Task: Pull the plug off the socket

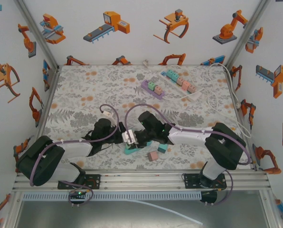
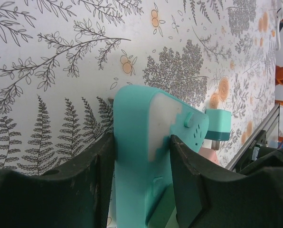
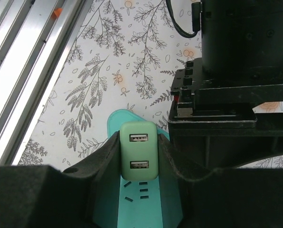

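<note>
My left gripper (image 2: 141,142) is shut on a teal socket strip (image 2: 136,156), with one dark finger pressed against each long side. The same socket strip (image 3: 144,209) lies under my right gripper (image 3: 139,145), which is shut on a pale green plug (image 3: 139,151) with two USB ports. The plug sits over the strip's far end, just beyond a set of bare slots. Whether its pins are still in the strip is hidden. From above, both grippers meet over the socket strip (image 1: 130,151) near the table's front middle.
A loose pink plug (image 1: 153,155) and a teal plug (image 1: 162,147) lie just right of the strip. A purple strip (image 1: 152,89) and a white strip (image 1: 179,80), both with plugs, lie at the back. A white cable (image 1: 236,95) runs along the right wall.
</note>
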Controlling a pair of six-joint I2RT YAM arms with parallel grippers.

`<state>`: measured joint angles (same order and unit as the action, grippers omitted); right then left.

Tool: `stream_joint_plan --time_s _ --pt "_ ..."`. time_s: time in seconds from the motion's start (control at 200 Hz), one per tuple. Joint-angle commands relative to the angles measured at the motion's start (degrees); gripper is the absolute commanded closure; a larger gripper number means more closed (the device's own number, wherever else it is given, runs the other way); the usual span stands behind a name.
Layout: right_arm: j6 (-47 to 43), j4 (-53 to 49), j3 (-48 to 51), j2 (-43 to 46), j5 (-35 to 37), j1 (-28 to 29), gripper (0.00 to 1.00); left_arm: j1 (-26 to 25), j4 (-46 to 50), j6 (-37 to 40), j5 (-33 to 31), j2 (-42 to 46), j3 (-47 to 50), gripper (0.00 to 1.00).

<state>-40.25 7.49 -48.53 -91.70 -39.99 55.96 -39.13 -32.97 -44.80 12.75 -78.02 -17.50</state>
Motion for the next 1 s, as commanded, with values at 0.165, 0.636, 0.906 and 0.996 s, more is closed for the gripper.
stream_joint_plan --time_s 0.165,0.636,0.906,0.996 --pt "-7.41 -8.39 -6.05 1.89 7.92 6.70 0.85 -0.32 15.18 7.70 -13.11 -2.68 5.73 0.77" --pt "-2.36 -19.09 -13.89 3.73 16.93 9.66 0.85 -0.03 6.80 12.46 -12.13 -7.44 6.87 0.82" --pt "-2.75 -21.61 -15.05 4.52 21.60 11.10 0.88 0.09 5.97 13.29 -12.80 -8.01 6.87 0.90" --pt "-1.04 -18.26 -13.42 5.50 19.66 11.19 0.88 0.15 6.08 13.50 -12.75 -8.03 6.78 0.90"
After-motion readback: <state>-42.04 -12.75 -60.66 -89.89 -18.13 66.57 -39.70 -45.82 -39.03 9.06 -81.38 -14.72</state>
